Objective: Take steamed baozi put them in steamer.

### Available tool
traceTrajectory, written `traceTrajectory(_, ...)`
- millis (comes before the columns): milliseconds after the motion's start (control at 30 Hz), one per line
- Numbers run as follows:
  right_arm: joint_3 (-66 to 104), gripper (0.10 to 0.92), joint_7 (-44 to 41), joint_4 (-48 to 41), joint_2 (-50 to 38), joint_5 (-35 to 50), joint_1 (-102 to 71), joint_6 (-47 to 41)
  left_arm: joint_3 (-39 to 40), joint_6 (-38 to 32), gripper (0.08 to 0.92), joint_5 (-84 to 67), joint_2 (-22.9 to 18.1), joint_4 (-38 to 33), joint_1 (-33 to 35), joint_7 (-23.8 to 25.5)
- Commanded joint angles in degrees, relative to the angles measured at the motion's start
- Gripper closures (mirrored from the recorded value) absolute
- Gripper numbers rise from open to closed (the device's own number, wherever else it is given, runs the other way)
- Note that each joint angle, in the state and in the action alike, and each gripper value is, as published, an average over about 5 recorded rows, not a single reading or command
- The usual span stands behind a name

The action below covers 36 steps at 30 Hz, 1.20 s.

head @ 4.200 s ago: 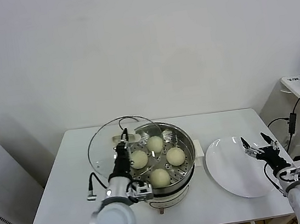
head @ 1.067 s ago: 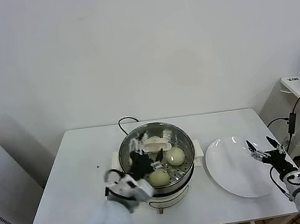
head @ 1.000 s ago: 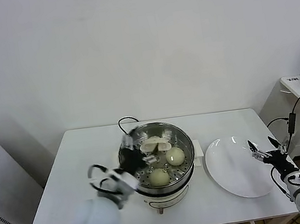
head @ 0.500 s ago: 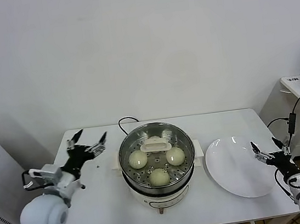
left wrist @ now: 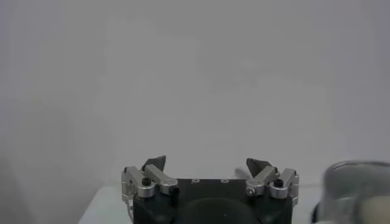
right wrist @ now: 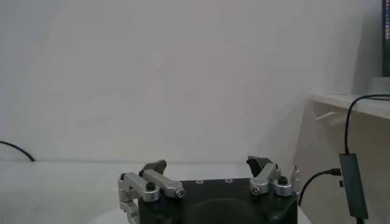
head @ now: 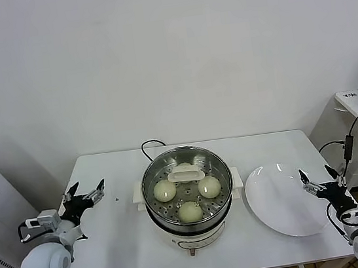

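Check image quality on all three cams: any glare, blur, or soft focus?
Head view: even, soft light; steamer wall shows mild reflections, white plate slightly bright, no harsh shadows. Left wrist view: left gripper sharp, steamer edge soft and blurred at the frame corner. Right wrist view: right gripper sharp, wall behind evenly lit, no glare.

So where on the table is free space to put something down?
The table is bare between the left gripper and the steamer, and along its far edge behind the cord. The plate is empty. The steamer holds buns under its lid.
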Motion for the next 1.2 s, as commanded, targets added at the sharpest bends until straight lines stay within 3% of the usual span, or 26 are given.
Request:
traceTrajectory(33,-0.39,0.203,1.08,0.49,0.62,-0.47,-0.40,-0.33,-0.29,-1.15,0.177,0.69,-1.68,5.47,1.10,0.48)
traceTrajectory(1200,-2.35,0.203,1.07,0.20,0.54,-2.45,-0.38,-3.88,1.10,-1.57,0.177,1.05,-2.38,5.35,1.20,0.48)
